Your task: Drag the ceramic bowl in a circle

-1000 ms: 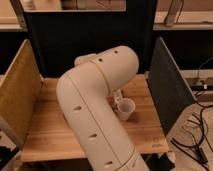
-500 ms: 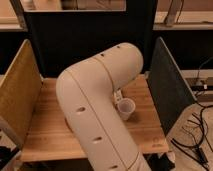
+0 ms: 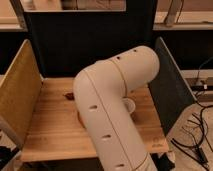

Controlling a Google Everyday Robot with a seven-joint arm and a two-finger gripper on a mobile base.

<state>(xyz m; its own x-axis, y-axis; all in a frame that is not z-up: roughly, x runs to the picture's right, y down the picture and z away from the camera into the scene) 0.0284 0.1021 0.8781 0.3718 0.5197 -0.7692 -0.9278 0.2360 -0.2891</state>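
My white arm [image 3: 107, 107] fills the middle of the camera view and hides the middle part of the wooden tabletop [image 3: 47, 130]. The gripper is not in view; it lies somewhere behind the arm's thick links. A small dark red sliver [image 3: 67, 95] shows on the table just left of the arm; it may be the rim of the ceramic bowl, but I cannot tell. The rest of the bowl is hidden. The small translucent white cup [image 3: 129, 105] peeks out at the arm's right edge.
A tan pegboard panel [image 3: 17, 95] walls the table's left side, a dark panel [image 3: 170, 85] the right side, and a dark backboard [image 3: 85, 40] the rear. Cables [image 3: 195, 135] lie on the floor at the right.
The arm's upper link has swung further right and now covers more of the white cup. The cup itself has not visibly moved.
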